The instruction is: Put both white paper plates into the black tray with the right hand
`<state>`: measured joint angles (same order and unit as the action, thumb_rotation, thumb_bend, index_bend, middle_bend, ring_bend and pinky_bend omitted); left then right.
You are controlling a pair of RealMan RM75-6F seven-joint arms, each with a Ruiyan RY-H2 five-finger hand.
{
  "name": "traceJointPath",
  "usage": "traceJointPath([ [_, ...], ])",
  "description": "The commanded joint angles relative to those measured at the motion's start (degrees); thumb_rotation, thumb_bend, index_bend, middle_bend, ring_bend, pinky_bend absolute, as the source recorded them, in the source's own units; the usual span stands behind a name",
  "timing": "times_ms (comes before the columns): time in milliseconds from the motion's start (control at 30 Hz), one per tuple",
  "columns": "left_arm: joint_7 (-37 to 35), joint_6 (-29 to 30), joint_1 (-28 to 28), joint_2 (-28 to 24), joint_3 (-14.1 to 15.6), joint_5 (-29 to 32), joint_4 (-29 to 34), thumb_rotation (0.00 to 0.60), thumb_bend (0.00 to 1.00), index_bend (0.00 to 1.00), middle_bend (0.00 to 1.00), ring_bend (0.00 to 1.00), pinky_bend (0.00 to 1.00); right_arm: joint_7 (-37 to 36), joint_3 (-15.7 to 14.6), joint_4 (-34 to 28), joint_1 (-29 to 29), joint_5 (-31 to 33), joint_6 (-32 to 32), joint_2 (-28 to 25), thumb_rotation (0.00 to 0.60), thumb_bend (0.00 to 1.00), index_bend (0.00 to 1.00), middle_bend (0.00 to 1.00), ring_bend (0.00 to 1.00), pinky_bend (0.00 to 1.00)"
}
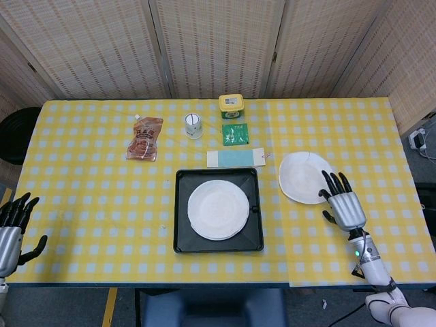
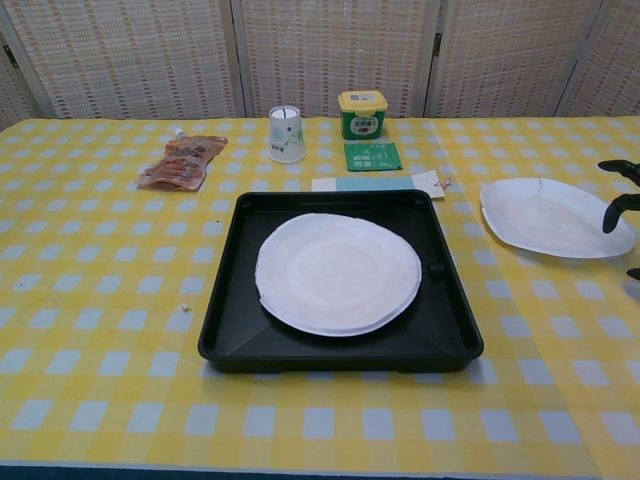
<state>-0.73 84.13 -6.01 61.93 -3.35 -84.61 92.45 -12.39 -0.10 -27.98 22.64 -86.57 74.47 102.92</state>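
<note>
One white paper plate (image 1: 218, 209) (image 2: 337, 273) lies flat in the black tray (image 1: 182, 238) (image 2: 225, 330) at the table's middle. A second white paper plate (image 1: 302, 177) (image 2: 548, 216) lies on the yellow checked cloth to the tray's right. My right hand (image 1: 343, 205) (image 2: 622, 201) hovers at that plate's near right edge, fingers spread, holding nothing; only its fingertips show at the chest view's right border. My left hand (image 1: 13, 229) hangs open at the table's near left corner, far from both plates.
Behind the tray lie a pale blue card (image 1: 235, 158), a green packet (image 1: 235, 134), a yellow tub (image 1: 231, 106), a white paper cup (image 1: 193, 125) and a brown sauce pouch (image 1: 145, 139). The table's right edge runs just past my right hand.
</note>
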Motion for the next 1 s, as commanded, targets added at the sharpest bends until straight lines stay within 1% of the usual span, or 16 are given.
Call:
traceJointPath([
  [33, 0.13, -0.15, -0.02, -0.02, 0.02, 0.18, 0.08, 0.600, 0.42, 0.00, 0.00, 0.00, 0.00, -2.50, 0.43, 4.10, 0.43, -0.27, -0.82, 2.85, 0.600, 0.27, 0.45, 0.00, 0.00, 0.00],
  [233, 0.37, -0.72, -0.19, -0.07, -0.08, 0.83, 0.23, 0.600, 0.42, 0.00, 0.00, 0.00, 0.00, -4.46, 0.58, 7.98, 1.50, -0.62, -2.74, 5.06, 0.600, 0.27, 0.47, 0.00, 0.00, 0.00],
  [433, 0.53, -1.41, -0.34, -0.31, 0.03, 1.25, 0.27, 0.600, 0.42, 0.00, 0.00, 0.00, 0.00, -5.70, 1.05, 10.01, 2.11, -0.53, -3.72, 6.45, 0.600, 0.27, 0.48, 0.00, 0.00, 0.00],
  [667, 0.76, -2.01, -0.58, -0.63, 0.09, 1.50, 0.72, 0.600, 0.44, 0.00, 0.00, 0.00, 0.00, -6.21, 2.42, 11.42, 3.00, 0.37, -4.52, 7.88, 0.600, 0.35, 0.51, 0.02, 0.00, 0.00],
  [767, -0.88, -1.81, -0.65, -0.67, 0.29, 0.49, 0.52, 0.600, 0.44, 0.00, 0.00, 0.00, 0.00, -6.17, 2.55, 11.88, 3.47, 0.47, -5.83, 8.20, 0.600, 0.38, 0.51, 0.02, 0.00, 0.00],
  [867, -0.96, -1.33, -0.56, -0.52, 0.45, -0.15, 0.10, 0.600, 0.44, 0.00, 0.00, 0.00, 0.00, -6.18, 2.50, 12.34, 3.79, 0.38, -6.70, 8.53, 0.600, 0.42, 0.52, 0.02, 0.01, 0.00],
  [1000, -1.20, -1.22, -0.53, -0.49, 0.29, 0.14, -0.01, 0.600, 0.44, 0.00, 0.00, 0.00, 0.00, -6.49, 2.84, 12.85, 4.22, 0.61, -7.35, 8.92, 0.600, 0.43, 0.53, 0.02, 0.01, 0.00],
])
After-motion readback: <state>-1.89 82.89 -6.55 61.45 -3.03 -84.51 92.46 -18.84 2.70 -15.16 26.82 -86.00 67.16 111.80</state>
